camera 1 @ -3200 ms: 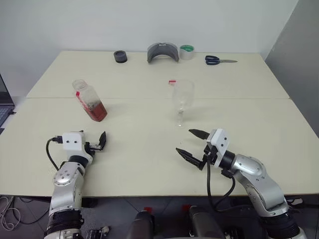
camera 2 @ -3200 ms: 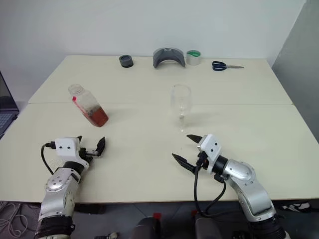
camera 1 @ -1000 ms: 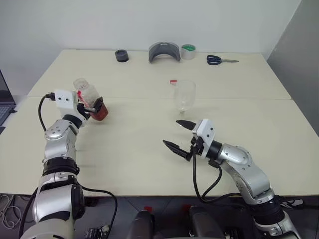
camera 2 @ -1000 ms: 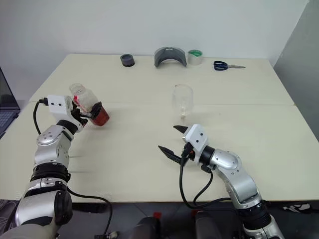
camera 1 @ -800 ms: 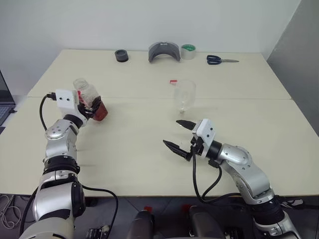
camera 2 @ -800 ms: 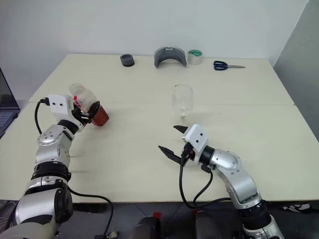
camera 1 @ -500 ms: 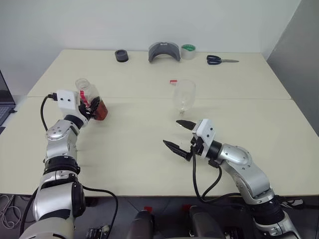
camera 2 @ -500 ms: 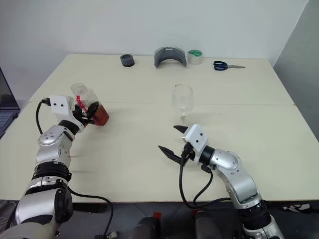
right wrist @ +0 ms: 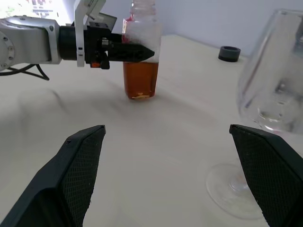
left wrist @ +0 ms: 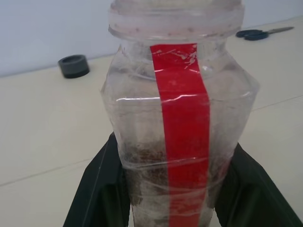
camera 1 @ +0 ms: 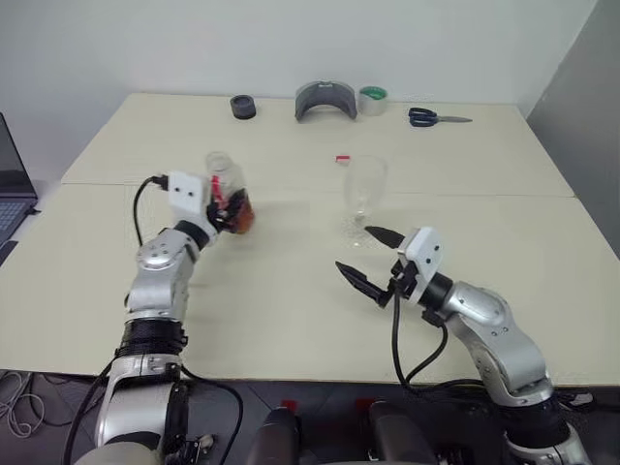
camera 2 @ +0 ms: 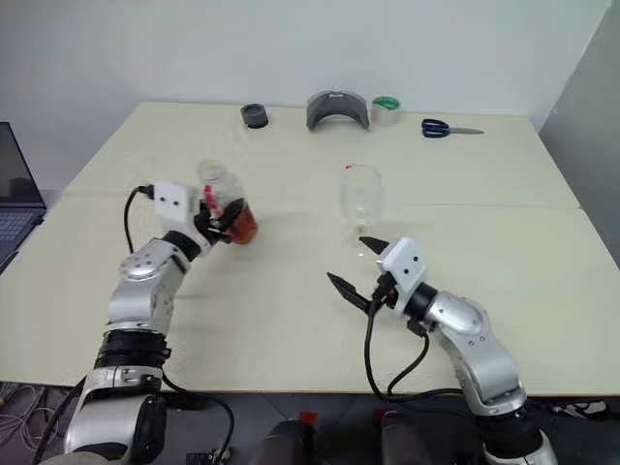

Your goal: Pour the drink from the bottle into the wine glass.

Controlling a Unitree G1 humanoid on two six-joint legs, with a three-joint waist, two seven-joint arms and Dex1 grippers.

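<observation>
- I am pinching the bottle (camera 1: 229,197) in my left gripper (camera 1: 225,208), holding it upright so the drink (right wrist: 140,79) stays low inside.
- I am keeping my right gripper (camera 1: 373,262) spread wide just beside the wine glass (camera 1: 361,194), ready to steady its stem for pouring.

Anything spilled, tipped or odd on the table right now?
No spill shows. The bottle stands upright in the left gripper, uncapped, its small red cap lying behind the wine glass, which stands empty and upright.
</observation>
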